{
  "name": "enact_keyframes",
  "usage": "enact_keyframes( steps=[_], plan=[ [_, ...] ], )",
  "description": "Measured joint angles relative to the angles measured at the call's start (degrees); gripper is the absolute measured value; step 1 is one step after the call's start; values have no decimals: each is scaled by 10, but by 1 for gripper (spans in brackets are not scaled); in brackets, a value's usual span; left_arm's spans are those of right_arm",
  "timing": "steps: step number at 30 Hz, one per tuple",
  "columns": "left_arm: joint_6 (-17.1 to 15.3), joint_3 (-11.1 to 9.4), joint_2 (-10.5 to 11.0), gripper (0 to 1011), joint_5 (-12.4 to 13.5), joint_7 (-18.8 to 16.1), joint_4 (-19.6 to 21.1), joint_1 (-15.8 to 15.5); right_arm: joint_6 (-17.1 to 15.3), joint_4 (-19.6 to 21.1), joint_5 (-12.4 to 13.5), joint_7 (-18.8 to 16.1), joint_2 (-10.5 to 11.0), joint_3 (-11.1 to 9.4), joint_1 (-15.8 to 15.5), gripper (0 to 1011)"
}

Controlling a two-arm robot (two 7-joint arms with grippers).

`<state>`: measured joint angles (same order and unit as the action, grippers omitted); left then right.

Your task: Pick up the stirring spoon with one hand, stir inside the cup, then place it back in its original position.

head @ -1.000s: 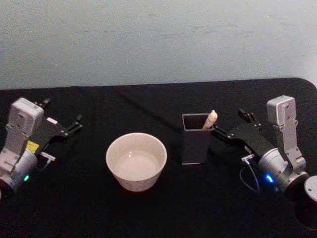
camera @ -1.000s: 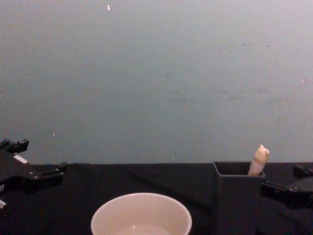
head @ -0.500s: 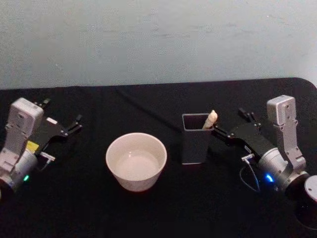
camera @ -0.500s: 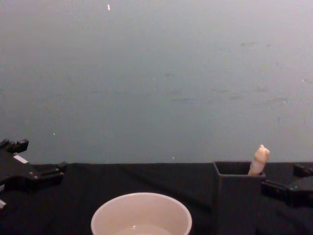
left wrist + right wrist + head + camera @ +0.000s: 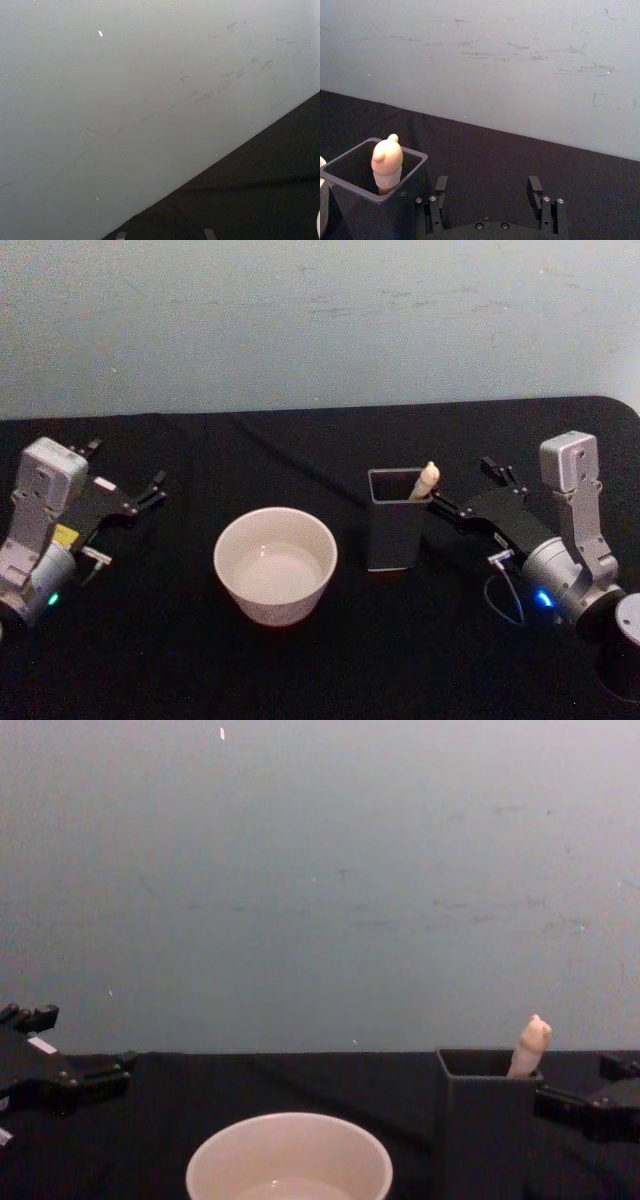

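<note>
- The stirring spoon (image 5: 427, 481) stands in the dark grey holder box (image 5: 392, 535), leaning toward the box's right-hand corner, with only its cream knobbed handle poking above the rim.
- The right wrist view gives a close look at that knob (image 5: 386, 159), sitting inside the open square mouth of the box (image 5: 395, 210).
- The box stands upright on the black desk (image 5: 300, 670), just right of the cup and not touching it.
- The cup (image 5: 275, 565), wide, round and off-white, sits left of the box with nothing in it but its pale bottom.
- The right gripper (image 5: 465, 494) hangs just to the right of the box, jaws spread apart and holding nothing, the nearer finger close by the box's top corner.
- From the chest view that right gripper (image 5: 590, 1105) reaches in from the right edge, level with the box's rim (image 5: 488, 1075).
- The left gripper (image 5: 130, 488) sits well off to the left of the cup, jaws parted and empty, parked over the desk.
</note>
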<state>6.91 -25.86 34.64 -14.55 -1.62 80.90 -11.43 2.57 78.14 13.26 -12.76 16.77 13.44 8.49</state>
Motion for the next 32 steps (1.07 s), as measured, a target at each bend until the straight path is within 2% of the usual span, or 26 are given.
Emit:
enact_keyframes(
  steps=[32],
  plan=[
    [0, 0, 0, 1001, 0, 0, 0, 0, 1, 0, 1, 0, 0, 0, 0, 1000]
  ],
)
